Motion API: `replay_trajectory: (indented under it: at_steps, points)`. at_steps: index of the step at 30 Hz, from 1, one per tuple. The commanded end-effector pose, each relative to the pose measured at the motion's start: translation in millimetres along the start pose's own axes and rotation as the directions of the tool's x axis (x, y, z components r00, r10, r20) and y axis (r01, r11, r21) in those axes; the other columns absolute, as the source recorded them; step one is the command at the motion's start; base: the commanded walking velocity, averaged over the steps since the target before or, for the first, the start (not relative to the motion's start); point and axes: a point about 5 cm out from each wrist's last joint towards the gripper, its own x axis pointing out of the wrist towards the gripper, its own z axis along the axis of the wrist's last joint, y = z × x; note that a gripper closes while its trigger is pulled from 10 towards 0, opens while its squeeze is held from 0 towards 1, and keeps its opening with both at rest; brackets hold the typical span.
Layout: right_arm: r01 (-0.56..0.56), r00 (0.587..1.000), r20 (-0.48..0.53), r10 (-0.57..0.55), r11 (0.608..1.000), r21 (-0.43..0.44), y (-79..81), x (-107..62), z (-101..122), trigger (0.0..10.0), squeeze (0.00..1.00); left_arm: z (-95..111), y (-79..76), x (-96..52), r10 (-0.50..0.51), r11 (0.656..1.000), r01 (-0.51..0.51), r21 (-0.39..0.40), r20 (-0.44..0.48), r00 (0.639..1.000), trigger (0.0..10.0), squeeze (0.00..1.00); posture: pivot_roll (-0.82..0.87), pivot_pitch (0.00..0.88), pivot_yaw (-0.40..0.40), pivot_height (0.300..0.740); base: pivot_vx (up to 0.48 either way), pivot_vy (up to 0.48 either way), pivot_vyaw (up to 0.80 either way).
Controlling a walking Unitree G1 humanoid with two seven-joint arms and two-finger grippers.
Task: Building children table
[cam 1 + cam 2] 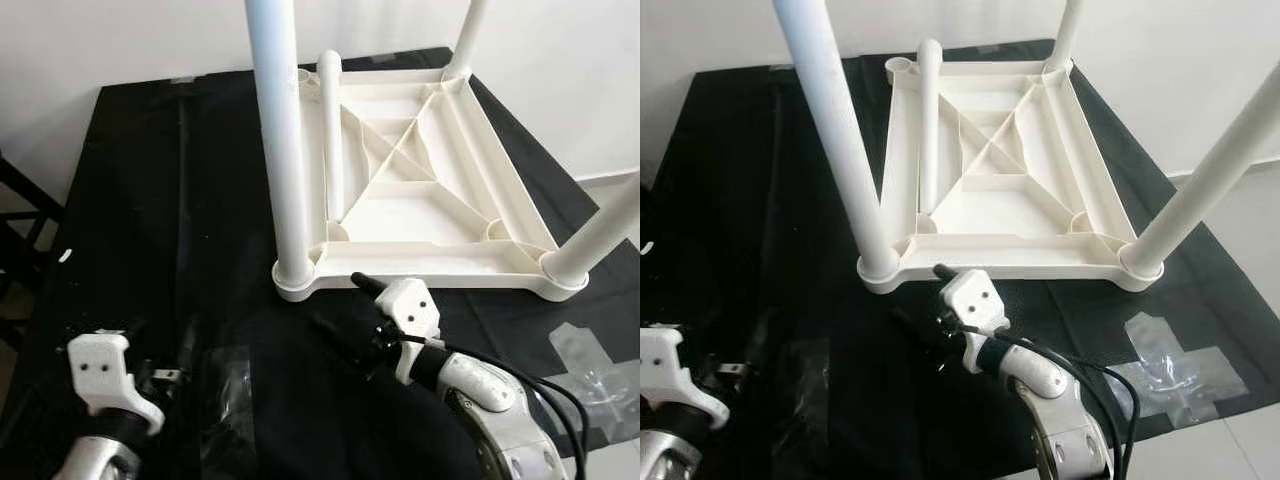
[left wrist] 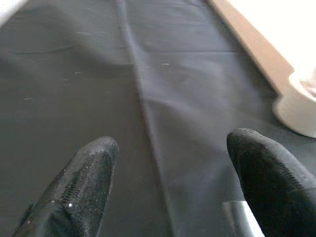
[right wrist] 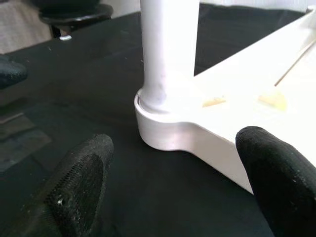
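A white plastic children's table (image 1: 470, 262) lies upside down on a black cloth. Three white legs stand in its corner sockets: near left (image 1: 280, 130), near right (image 1: 600, 235) and far right (image 1: 467, 35). Another leg (image 1: 332, 140) lies loose inside the frame, its end beside the far-left socket (image 1: 303, 77), which has no leg in it. My right gripper (image 1: 340, 305) is open just in front of the near-left corner (image 3: 163, 131), touching nothing. My left gripper (image 2: 175, 140) hovers open low over the bare cloth at the near left, its white wrist housing (image 1: 100, 370) behind it.
A crumpled clear plastic bag (image 1: 225, 400) lies on the cloth between my arms. Clear tape patches (image 1: 580, 350) hold the cloth at its right edge, with pale floor beyond. A dark stand (image 1: 20, 220) is off the left side. A white wall runs behind.
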Motion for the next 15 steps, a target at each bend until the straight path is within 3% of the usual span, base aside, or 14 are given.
replay_trajectory:
  at_steps: [1, 3, 7, 11, 15]
  points:
    - [-0.002, 1.000, 0.014, 0.002, 1.000, 0.004, 0.2, 1.1, 0, 10.0, 0.00, -2, -4.3, -4.0, 0.010, 0.999, -0.010, 0.031, -0.005, 1.000, 10.0, 0.00, -0.06, 0.173, -0.005, 0.740, 0.000, 0.000, 0.00]
    - [-0.014, 1.000, 0.020, 0.014, 1.000, 0.024, 0.0, 5.2, -2, 10.0, 0.00, 0, -5.8, -3.0, 0.025, 1.000, -0.025, -0.011, 0.016, 1.000, 10.0, 0.00, -0.06, 0.165, -0.005, 0.740, 0.000, 0.000, 0.00]
    - [-0.014, 0.999, 0.032, 0.012, 0.998, 0.064, -0.3, 10.3, -3, 10.0, 0.00, -4, -7.1, -1.9, 0.021, 0.999, -0.021, 0.027, -0.013, 1.000, 10.0, 0.00, -0.08, 0.160, 0.000, 0.740, 0.000, 0.000, 0.00]
    - [-0.016, 0.999, 0.040, 0.014, 0.999, 0.049, 0.9, 11.1, -2, 10.0, 0.00, -5, -14.4, -2.9, 0.005, 0.999, -0.003, 0.051, -0.033, 0.999, 10.0, 0.00, -0.09, 0.156, 0.003, 0.740, 0.000, 0.000, 0.00]
    - [-0.014, 0.999, 0.045, 0.011, 0.998, 0.060, 1.0, 12.1, -2, 10.0, 0.00, -9, -24.7, -5.4, -0.037, 0.998, 0.040, 0.049, -0.070, 0.997, 10.0, 0.00, -0.11, 0.160, 0.029, 0.740, 0.000, -0.413, 0.00]
